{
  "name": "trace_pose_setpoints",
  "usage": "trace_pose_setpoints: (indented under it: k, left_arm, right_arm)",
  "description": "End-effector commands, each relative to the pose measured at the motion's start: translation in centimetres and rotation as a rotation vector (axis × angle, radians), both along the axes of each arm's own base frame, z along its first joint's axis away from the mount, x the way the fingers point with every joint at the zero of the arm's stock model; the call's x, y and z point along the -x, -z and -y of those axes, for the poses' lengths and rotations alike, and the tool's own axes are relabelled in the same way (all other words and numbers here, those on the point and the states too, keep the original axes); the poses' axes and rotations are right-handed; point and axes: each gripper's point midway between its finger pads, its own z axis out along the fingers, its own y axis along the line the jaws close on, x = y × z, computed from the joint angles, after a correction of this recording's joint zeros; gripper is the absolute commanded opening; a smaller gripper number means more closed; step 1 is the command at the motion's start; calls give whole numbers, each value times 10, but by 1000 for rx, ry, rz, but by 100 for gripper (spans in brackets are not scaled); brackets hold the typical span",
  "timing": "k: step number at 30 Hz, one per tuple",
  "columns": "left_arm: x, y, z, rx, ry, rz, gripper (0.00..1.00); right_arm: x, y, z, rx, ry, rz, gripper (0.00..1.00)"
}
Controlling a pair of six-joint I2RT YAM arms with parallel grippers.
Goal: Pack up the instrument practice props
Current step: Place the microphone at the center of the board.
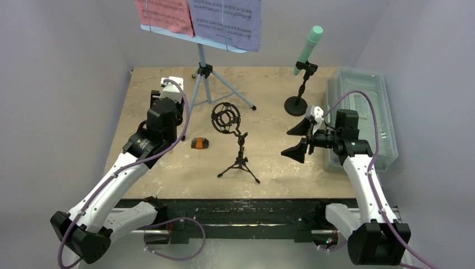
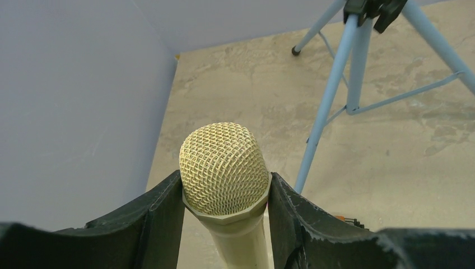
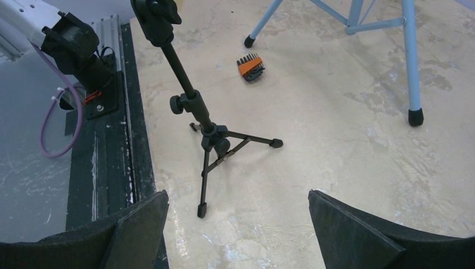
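My left gripper (image 2: pixel 225 182) is shut on a yellow microphone (image 2: pixel 224 162); its mesh head stands up between the two black fingers. In the top view the left gripper (image 1: pixel 170 92) sits by the left leg of the light-blue tripod (image 1: pixel 203 73), whose tray carries a red page (image 1: pixel 163 14) and a purple page (image 1: pixel 227 21). A mint-green microphone (image 1: pixel 308 47) stands tilted in a round-based black stand (image 1: pixel 297 105) at the back right. A small black microphone tripod (image 1: pixel 240 158) with an empty shock mount stands mid-table. My right gripper (image 1: pixel 296 140) is open and empty, facing that tripod (image 3: pixel 210 131).
A translucent grey plastic tub (image 1: pixel 367 95) lies along the right edge, beside the right arm. A small orange and black bit holder (image 1: pixel 199 143) lies on the table left of the black tripod. Grey walls close in the left, back and right sides.
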Motion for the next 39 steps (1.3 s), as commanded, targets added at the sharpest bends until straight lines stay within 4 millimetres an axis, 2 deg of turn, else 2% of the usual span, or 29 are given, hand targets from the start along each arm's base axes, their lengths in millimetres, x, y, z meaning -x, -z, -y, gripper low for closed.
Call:
trace_pose_setpoints:
  k: [1, 13, 29, 39]
  left_arm:
    - [-14, 20, -9, 89, -22, 11, 0]
    - [-49, 72, -63, 212, -178, -34, 0]
    - [-78, 127, -97, 276, -258, -152, 0]
    - [-103, 173, -117, 372, -288, -260, 0]
  right_arm:
    - [-4, -11, -1, 10, -7, 48, 99]
    - [-3, -12, -1, 8, -8, 49, 99]
    - [-1, -15, -1, 5, -11, 55, 99]
    - [0, -14, -2, -1, -17, 49, 99]
